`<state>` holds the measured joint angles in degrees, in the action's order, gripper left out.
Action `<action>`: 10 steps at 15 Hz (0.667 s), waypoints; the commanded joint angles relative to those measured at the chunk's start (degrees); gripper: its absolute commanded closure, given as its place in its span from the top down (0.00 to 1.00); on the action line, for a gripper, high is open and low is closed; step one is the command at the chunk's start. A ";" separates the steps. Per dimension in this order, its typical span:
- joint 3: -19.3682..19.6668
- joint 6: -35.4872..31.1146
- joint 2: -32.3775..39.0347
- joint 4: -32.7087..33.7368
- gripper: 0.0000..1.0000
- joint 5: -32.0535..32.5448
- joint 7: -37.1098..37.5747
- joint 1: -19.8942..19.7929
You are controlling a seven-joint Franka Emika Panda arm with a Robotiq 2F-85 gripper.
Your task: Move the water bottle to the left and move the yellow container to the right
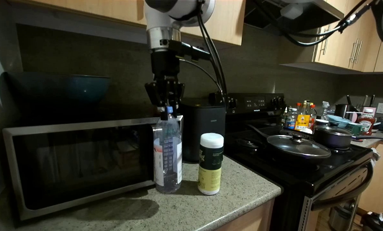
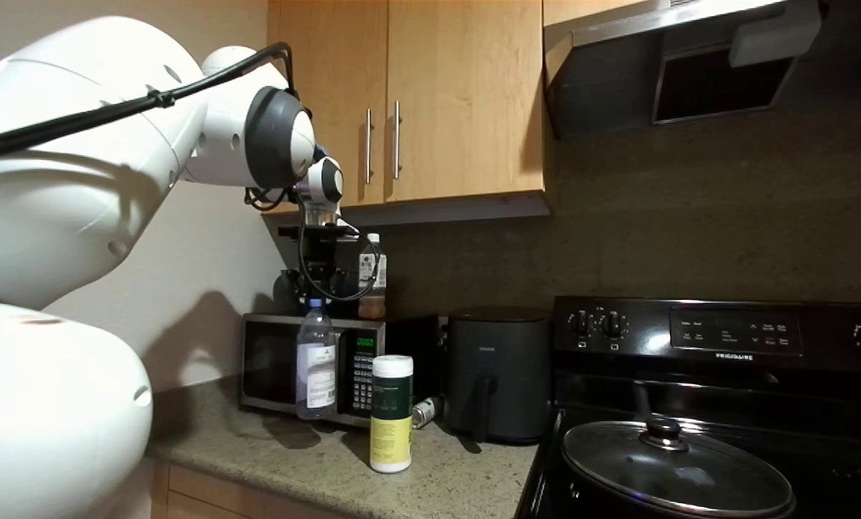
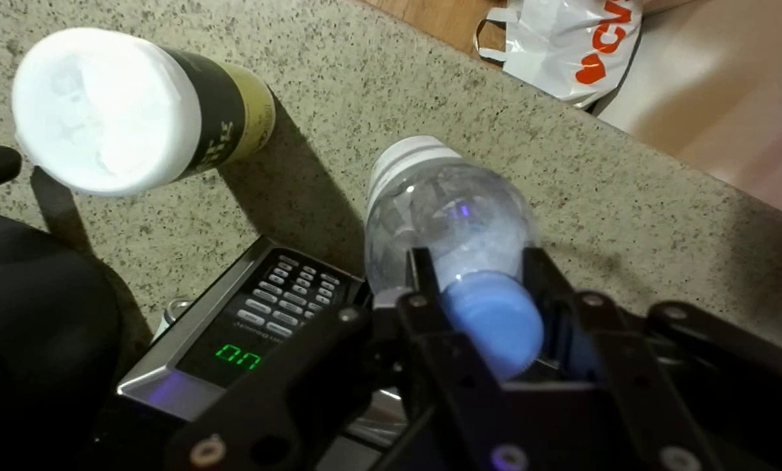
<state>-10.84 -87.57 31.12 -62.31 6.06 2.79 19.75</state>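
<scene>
Gripper point(image 3: 481, 271), black, two-fingered: filling the foot of the wrist view, its fingers drawn in and pinching a blue cap point(image 3: 493, 320). Water bottle point(image 3: 453, 216), clear plastic, pale label: hanging roughly upright from that pinch before the keypad side of the microwave point(image 1: 82, 160), seemingly just off the counter point(image 3: 338, 72). Step in hand, by judgement: shifting the bottle left. Handling note: the hold is sitting high on a slim body, so the base may be swinging if the arm is hurrying; good practice is travelling slowly along the microwave's front without brushing it, and settling the base flat before spreading the fingers. Yellow container point(image 2: 392, 411), white lid, dark band over yellow: standing upright on the counter, right of the bottle in both exterior views and apart from it, awaiting its own move. Counter, speckled: running beneath, a white carrier bag point(image 3: 580, 52) showing beyond its edge. Air fryer point(image 2: 498, 360), black: standing further back. Stove point(image 2: 689, 353), black: adjoining the counter and bearing a lidded pan point(image 2: 679, 461). Bowl point(image 1: 88, 86), blue: sitting above the microwave. Backsplash point(image 2: 653, 209), dark: running behind everything, with wooden cabinets point(image 2: 466, 101) and a range hood point(image 2: 617, 79) hanging overhead.
</scene>
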 commanded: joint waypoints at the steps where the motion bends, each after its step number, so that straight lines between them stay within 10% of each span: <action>1: -0.25 -1.51 -0.69 -3.43 0.12 -1.40 0.38 -0.71; 10: 0.32 -5.18 0.24 -7.37 0.12 -0.70 0.04 -0.79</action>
<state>-10.42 -90.47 32.33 -67.26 5.95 2.81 19.49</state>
